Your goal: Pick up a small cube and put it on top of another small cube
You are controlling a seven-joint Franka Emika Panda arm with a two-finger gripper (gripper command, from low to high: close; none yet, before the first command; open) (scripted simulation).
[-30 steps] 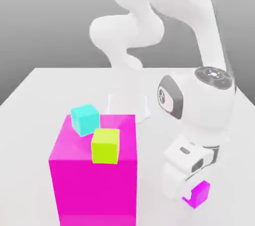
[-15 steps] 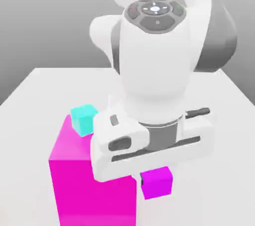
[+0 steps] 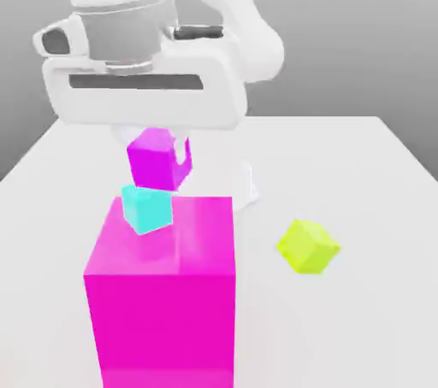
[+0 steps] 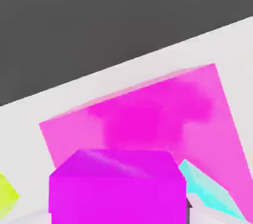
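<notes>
The small magenta-purple cube (image 3: 156, 159) hangs in the air under the white hand, with my gripper (image 3: 159, 155) shut on it. It is just above the small cyan cube (image 3: 146, 208), which rests on the far left corner of the large magenta block (image 3: 162, 292). A narrow gap seems to separate the two small cubes. In the hand view the small magenta-purple cube (image 4: 116, 186) sits close to the camera, with the cyan cube (image 4: 210, 193) partly hidden beside it and the large block's top (image 4: 148, 114) beyond.
A small yellow-green cube (image 3: 308, 246) lies tilted on the white table (image 3: 376, 207) at the exterior view's right of the large block; its corner also shows in the hand view as the yellow-green cube (image 4: 6, 196). The arm's white base (image 3: 244, 185) stands behind the block.
The hand has swung from the exterior view's right to above the block's far left corner, lifting the small magenta-purple cube. The yellow-green cube has gone from the block's top down to the table.
</notes>
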